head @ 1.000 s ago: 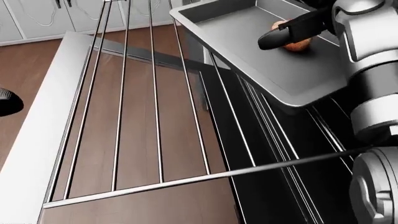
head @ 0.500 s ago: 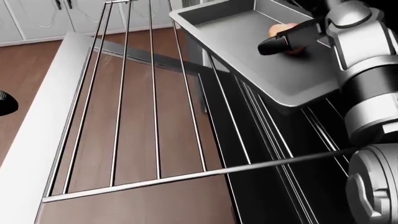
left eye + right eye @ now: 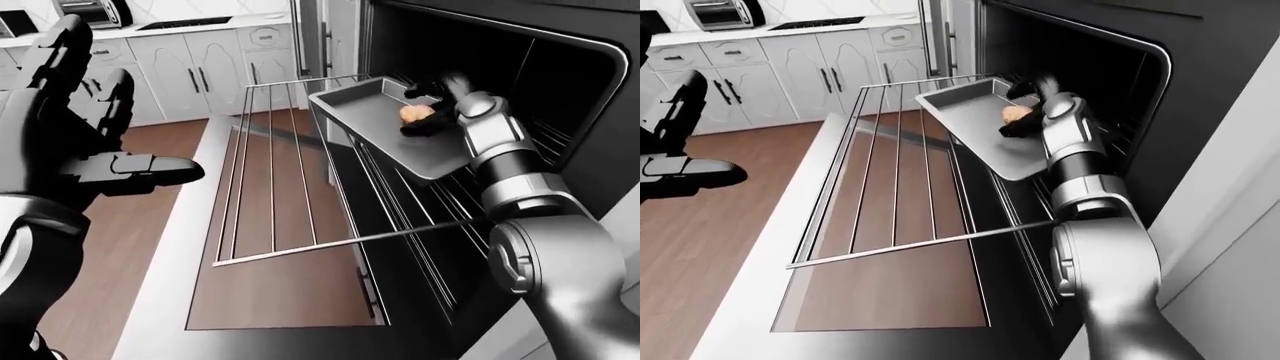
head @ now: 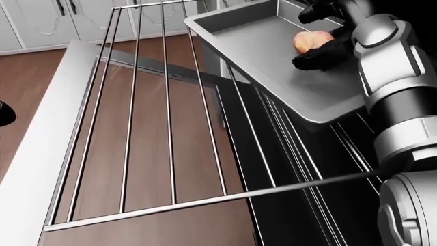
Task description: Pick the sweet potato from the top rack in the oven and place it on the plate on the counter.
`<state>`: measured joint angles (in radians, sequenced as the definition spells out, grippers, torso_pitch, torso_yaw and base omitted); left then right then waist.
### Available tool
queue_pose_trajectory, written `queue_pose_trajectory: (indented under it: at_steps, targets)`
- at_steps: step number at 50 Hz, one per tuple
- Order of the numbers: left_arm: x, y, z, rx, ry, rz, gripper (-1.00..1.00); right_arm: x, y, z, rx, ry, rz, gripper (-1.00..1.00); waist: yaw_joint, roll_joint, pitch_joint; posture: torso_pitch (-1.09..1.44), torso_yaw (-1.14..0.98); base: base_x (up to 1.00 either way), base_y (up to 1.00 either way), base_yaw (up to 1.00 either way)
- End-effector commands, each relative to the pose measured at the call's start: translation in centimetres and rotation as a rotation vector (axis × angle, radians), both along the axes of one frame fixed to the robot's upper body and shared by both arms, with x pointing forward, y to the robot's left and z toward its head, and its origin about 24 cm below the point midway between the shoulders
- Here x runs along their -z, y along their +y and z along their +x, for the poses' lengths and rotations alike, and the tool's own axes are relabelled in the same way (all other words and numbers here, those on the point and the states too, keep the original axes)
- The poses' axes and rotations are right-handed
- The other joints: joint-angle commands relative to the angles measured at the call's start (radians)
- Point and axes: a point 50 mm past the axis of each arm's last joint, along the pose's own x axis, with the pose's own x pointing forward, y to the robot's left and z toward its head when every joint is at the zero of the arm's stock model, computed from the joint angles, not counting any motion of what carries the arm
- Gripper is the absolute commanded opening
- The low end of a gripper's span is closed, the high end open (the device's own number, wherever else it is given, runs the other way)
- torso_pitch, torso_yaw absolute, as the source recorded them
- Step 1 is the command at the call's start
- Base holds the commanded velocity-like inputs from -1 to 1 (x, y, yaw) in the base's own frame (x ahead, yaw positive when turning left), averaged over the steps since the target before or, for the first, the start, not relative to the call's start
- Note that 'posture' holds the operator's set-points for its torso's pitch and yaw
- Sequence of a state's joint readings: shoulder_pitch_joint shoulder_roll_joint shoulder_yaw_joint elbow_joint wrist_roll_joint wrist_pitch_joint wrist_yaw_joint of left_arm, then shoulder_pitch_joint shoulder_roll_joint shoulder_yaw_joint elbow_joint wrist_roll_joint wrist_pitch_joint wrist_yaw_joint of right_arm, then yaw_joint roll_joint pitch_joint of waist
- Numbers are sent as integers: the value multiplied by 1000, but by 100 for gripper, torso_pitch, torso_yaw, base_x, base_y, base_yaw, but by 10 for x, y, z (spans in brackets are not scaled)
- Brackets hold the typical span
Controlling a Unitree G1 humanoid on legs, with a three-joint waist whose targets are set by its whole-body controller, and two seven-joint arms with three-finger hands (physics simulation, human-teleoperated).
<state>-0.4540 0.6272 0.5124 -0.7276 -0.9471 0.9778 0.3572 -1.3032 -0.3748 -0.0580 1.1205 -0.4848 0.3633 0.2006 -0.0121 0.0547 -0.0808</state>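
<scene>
Leftmost in the left-eye view, the robot's black three-finger left hand (image 3: 95, 139) hangs with fingers spread and empty, over the brown wooden floor (image 3: 130, 225) and well apart from the oven. Behind it, at the upper left, white kitchen cabinets (image 3: 215, 71) carry a pale counter (image 3: 190, 24); no plate can be made out on it.

Moving right, a silver wire oven rack (image 4: 150, 118) is pulled out over the open oven door (image 3: 280, 300). At its far end, upper centre of the head view, sits a shallow grey metal baking tray (image 4: 273, 46). The small, rounded orange-pink sweet potato (image 4: 309, 40) lies in the tray, toward its upper right corner. It looks stubby, so its long axis is hard to judge.

Right again, the black right hand (image 4: 321, 36) reaches in from the silver right arm (image 4: 396, 92). One dark finger shows above the potato and another below and to the right, so the fingers bracket it; whether they have actually clamped it cannot be told. The right hand is plainly the nearer one, and the potato lies just left of its palm.
</scene>
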Motion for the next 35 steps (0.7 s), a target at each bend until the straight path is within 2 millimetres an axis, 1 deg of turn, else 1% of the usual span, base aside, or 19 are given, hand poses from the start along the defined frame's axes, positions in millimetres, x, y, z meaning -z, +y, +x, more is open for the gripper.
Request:
queue_pose_trajectory:
  at_steps: [1, 2, 8, 11, 12, 14, 18, 21, 26, 29, 35]
  targets:
    - [-11, 1, -4, -10, -64, 6, 100, 6, 2, -1, -27, 77, 27, -58, 0, 5, -10, -14, 0, 0, 0, 0]
    - [-11, 1, -4, -10, -65, 6, 100, 6, 3, -1, -29, 80, 22, -66, 0, 5, -11, -14, 0, 0, 0, 0]
    - [-13, 2, -6, -11, -70, 2, 100, 10, 3, -1, -48, 100, -21, -76, -1, 3, -16, -14, 0, 0, 0, 0]
    - [-14, 2, -6, -11, -71, 1, 100, 13, 4, -1, -61, 110, -46, -90, -1, 3, -18, -14, 0, 0, 0, 0]
    - [-14, 2, -6, -11, -71, 0, 100, 11, 5, -1, -65, 109, -51, -100, -1, 3, -19, -14, 0, 0, 0, 0]
    - [-14, 2, -6, -11, -71, 0, 100, 7, 6, -1, -70, 98, -53, -100, -2, 3, -21, -14, 0, 0, 0, 0]
    - [-16, 1, -7, -11, -72, 1, 100, -17, 12, 0, -81, 32, -50, -100, -3, 5, -21, -14, 0, 0, 0, 0]
    - [-18, 1, -8, -11, -75, 1, 100, -35, 18, -2, -102, -11, -69, -100, -6, 7, -15, -14, 0, 0, 0, 0]
    - [-20, 0, -10, -9, -79, 0, 100, -60, 32, -5, -149, -72, -83, -100, -10, 14, -1, -14, 0, 0, 0, 0]
    - [-21, 1, -11, -10, -81, -2, 100, -79, 45, -9, -188, -109, -95, -100, -11, 20, 8, -14, 0, 0, 0, 0]
    - [-25, 4, -15, -12, -88, -7, 100, -105, 65, -19, -243, -160, -124, -100, -14, 29, 25, -14, 0, 0, 0, 0]
